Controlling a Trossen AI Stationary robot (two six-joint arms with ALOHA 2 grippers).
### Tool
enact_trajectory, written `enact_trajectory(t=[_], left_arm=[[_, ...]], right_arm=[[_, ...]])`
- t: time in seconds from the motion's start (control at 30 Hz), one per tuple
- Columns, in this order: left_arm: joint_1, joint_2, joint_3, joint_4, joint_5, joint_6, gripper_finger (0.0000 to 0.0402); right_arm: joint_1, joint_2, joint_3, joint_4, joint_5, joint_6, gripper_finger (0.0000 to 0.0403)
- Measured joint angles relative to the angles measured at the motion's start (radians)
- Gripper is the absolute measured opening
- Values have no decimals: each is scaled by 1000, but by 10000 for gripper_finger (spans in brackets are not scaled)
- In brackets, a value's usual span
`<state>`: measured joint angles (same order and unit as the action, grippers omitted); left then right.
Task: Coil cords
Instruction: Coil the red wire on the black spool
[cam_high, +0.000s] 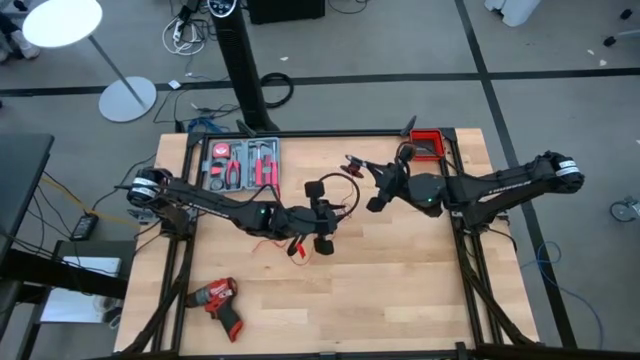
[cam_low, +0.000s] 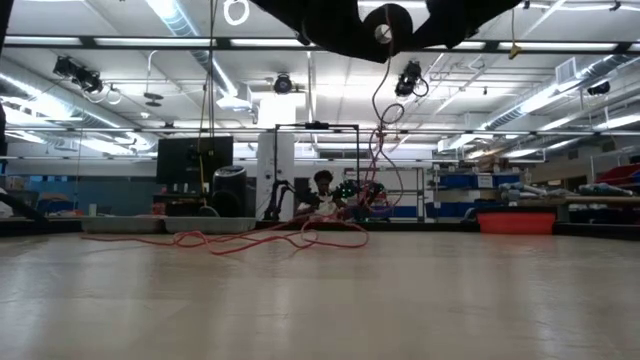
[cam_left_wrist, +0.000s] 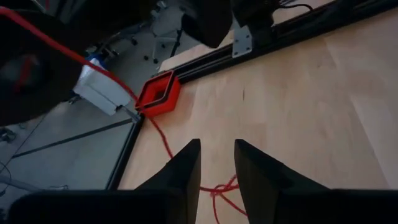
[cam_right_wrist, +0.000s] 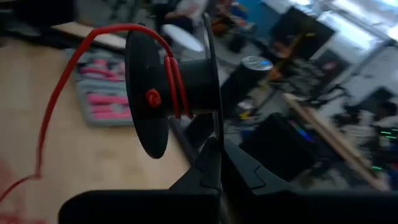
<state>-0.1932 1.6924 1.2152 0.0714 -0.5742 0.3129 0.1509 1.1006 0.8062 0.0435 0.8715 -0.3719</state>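
A thin red wire (cam_low: 250, 238) lies in loose loops on the wooden table and rises to a black spool (cam_right_wrist: 180, 87), which has a few turns of it round its core. My right gripper (cam_high: 372, 178) is above the table's middle, shut on the spool. My left gripper (cam_left_wrist: 217, 165) hovers just beside it (cam_high: 322, 202), open, pointing toward the far right corner, with wire loops (cam_left_wrist: 219, 191) on the table beneath its fingers. A black cable seems to curve beside the left gripper (cam_high: 316, 186). I cannot follow the rest of it. My right gripper pinches the rim of one spool flange (cam_right_wrist: 211, 140) edge-on between its two shut fingers. The fingers come in nearly level from the table's right side. The spool is lifted clear of the table with its axis roughly level. The red wire hangs slack from it (cam_low: 380, 140) down to the table.
A tray of red-handled hand tools (cam_high: 240, 165) sits at the far left and a red bin (cam_high: 428, 143) at the far right corner. A red drill (cam_high: 218, 298) lies near the front left. Bare wood stretches across the near right (cam_high: 400, 290).
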Motion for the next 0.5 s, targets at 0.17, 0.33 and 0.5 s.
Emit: enact_trajectory(t=[0.17, 0.33, 0.5], left_arm=[[0, -42, -1, -59, -17, 1, 101], [3, -80, 0, -124, -80, 29, 101], [2, -81, 0, -127, -71, 104, 101]], right_arm=[[17, -22, 0, -144, -67, 81, 0], [47, -13, 0, -216, -118, 128, 0], [58, 21, -1, -238, -153, 133, 0]])
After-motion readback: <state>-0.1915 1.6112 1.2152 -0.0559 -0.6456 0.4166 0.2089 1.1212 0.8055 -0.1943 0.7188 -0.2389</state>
